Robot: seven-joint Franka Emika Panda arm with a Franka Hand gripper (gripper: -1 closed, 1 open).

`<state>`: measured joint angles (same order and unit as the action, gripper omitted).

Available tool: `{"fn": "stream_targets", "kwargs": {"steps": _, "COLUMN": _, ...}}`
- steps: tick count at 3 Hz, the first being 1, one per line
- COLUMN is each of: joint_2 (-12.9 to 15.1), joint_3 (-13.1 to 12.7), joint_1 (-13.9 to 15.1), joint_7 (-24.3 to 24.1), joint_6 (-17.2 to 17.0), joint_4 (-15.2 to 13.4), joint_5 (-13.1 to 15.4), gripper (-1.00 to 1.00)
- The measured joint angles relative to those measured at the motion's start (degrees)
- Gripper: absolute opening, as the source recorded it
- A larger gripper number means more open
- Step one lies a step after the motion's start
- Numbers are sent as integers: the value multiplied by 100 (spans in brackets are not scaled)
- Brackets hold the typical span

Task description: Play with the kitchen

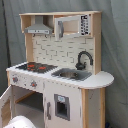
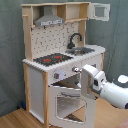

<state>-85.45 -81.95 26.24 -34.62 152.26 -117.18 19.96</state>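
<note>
**Panda arm at the front of the toy kitchen, oven door hanging open**

In both exterior views the kitchen (image 1: 60,75) stands on a wooden floor against a dark grey-green curtain (image 2: 10,50), and everything below is placed relative to its countertop.

Going left to right in the second exterior view: the grey hood (image 2: 49,20) hangs high above the counter's left half, and directly under it the black hob (image 2: 52,59) with red rings lies on the counter. A knob (image 2: 56,76) sits on the front panel just below the hob. Under that panel the windowed oven door (image 2: 67,102) is swung outward, tilted open. Further right, the black faucet (image 2: 75,40) arches over the silver sink (image 2: 82,50) set into the counter's right half. At the top right, well above the sink, the toy microwave's door (image 2: 100,11) stands open.

The white arm reaches in from the second exterior view's right, and its gripper (image 2: 86,75) is at the front panel just below the counter edge, beside the knobs and above the open oven door. Its fingers are apart.

In the first exterior view, part of the white arm (image 1: 20,122) shows at the bottom left, below the counter.
</note>
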Motion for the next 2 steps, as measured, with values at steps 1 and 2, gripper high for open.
{"fn": "stream_targets", "kwargs": {"steps": 1, "joint_2": -12, "joint_3": -177, "joint_1": 133, "joint_7": -608, "joint_6": 1, "joint_4": 109, "joint_5": 25, "gripper": 100}}
{"fn": "stream_targets", "kwargs": {"steps": 2, "joint_2": -15, "joint_3": -396, "joint_1": 209, "joint_7": -1197, "joint_6": 4, "joint_4": 148, "joint_5": 41, "gripper": 100}}
